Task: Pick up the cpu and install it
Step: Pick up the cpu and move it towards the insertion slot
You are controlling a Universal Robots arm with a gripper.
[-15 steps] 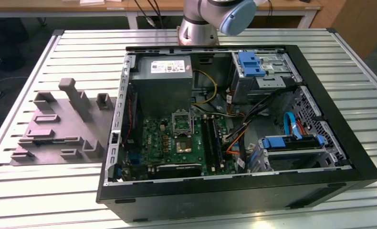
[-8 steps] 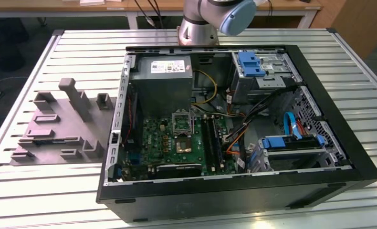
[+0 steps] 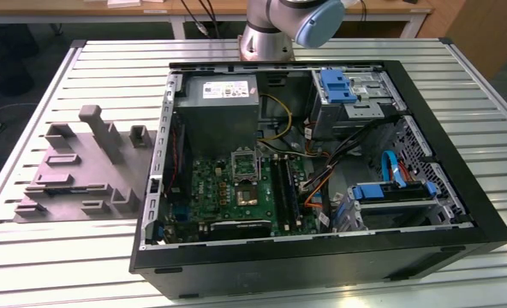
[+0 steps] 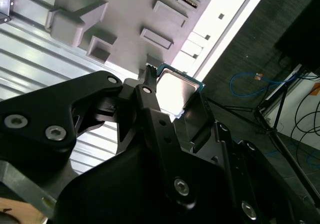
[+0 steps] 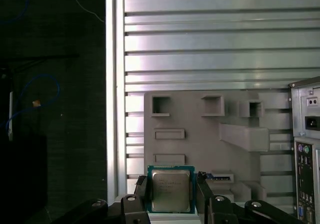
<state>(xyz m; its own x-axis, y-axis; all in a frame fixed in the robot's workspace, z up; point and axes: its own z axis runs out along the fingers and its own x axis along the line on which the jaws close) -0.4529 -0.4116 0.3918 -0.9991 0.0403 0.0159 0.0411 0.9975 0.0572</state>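
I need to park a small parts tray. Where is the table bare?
The table is bare in front of the fixture plate, down to the near edge, and beyond the plate on the exterior view's left. A thin strip runs along the computer case on the exterior view's right. Inside the case is crowded.

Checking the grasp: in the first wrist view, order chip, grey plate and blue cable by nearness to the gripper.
1. chip, held in the gripper.
2. grey plate, on the table beneath.
3. blue cable, on the floor beside the table.
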